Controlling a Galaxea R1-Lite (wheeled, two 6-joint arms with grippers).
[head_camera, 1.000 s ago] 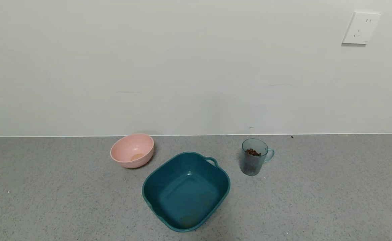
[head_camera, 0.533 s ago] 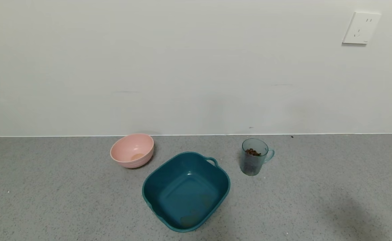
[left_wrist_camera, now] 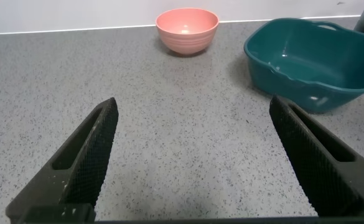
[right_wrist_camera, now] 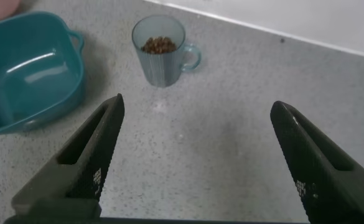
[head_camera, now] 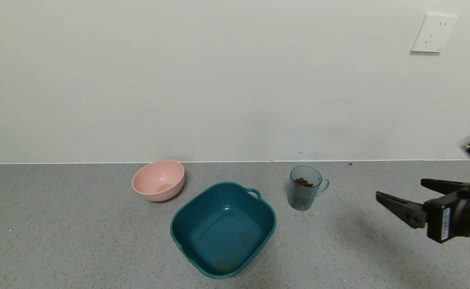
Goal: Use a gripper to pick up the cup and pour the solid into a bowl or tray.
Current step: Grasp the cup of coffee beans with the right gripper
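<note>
The cup (head_camera: 304,188), a translucent grey-blue ribbed mug, stands upright on the grey counter with its handle facing right. The reddish-brown solid (head_camera: 303,182) lies inside it. The teal basin (head_camera: 223,230) sits empty to the cup's left and nearer me. My right gripper (head_camera: 399,188) is open and empty, hovering well to the right of the cup with its fingers pointing toward it. The right wrist view shows the cup (right_wrist_camera: 160,53) with the solid (right_wrist_camera: 159,45) ahead of the open right gripper (right_wrist_camera: 197,106), and the basin (right_wrist_camera: 26,74) beside it. My left gripper (left_wrist_camera: 193,102) is open and empty, well above the counter.
A round pink bowl (head_camera: 158,180) stands left of the basin near the wall; it also shows in the left wrist view (left_wrist_camera: 186,28) next to the basin (left_wrist_camera: 306,56). A white wall runs along the counter's far edge, with a socket (head_camera: 434,34).
My right gripper has come into the head view from the right edge, open. Half a second ago only its shadow showed on the counter. Cup, basin and bowl have not moved.
</note>
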